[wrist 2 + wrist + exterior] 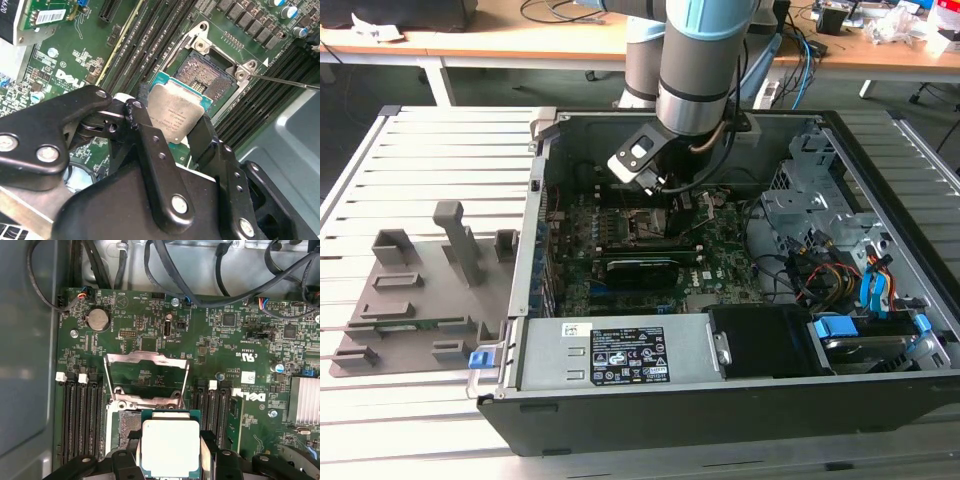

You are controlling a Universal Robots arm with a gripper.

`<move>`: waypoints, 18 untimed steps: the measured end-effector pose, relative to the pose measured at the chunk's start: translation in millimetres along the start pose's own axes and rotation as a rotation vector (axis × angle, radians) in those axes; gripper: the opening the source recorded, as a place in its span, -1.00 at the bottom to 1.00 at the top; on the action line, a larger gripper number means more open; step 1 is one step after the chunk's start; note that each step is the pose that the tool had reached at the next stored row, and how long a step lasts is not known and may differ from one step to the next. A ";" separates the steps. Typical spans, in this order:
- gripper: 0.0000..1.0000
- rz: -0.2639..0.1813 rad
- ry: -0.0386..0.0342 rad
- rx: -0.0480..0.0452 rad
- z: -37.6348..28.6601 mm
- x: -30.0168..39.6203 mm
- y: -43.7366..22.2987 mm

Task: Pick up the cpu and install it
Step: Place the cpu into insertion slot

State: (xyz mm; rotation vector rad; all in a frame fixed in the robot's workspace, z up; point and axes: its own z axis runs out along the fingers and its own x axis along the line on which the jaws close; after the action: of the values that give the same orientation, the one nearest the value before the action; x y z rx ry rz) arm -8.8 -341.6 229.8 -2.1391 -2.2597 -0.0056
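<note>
Gripper (174,131) clamped on cpu (176,111), held over edge of open socket (207,75), near centre of exterior view. Risk: cpu seems offset, perhaps tilted; lowering so could bend socket pins.

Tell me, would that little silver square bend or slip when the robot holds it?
Probably stiff: the cpu looks like a flat metal-topped plate, unbent in the gripper. Its smooth top might be slippery. Thin and small, so likely light.

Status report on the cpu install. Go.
Tool shut on the cpu. It hangs over the open socket, not seated. Socket frame swung up, nothing seen in the way.
</note>
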 end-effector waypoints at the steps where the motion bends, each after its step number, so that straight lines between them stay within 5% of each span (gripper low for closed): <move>1: 0.09 0.000 0.0001 -0.0001 0.8 0.0 0.0; 3: 0.09 0.000 -0.0007 0.0000 1.3 2.1 0.1; 5: 0.09 0.000 -0.0096 0.0006 1.4 9.5 0.5; 6: 0.09 0.000 -0.0209 0.0012 1.5 12.4 0.7; 7: 0.09 0.001 -0.0399 0.0022 1.6 15.1 0.8; 8: 0.09 0.001 -0.0488 0.0027 1.7 16.3 0.9; 18: 0.09 0.001 -0.0506 0.0027 6.1 17.1 1.1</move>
State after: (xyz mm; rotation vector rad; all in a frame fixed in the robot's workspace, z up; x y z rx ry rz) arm -8.8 -324.2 224.0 -2.1631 -2.2843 0.0522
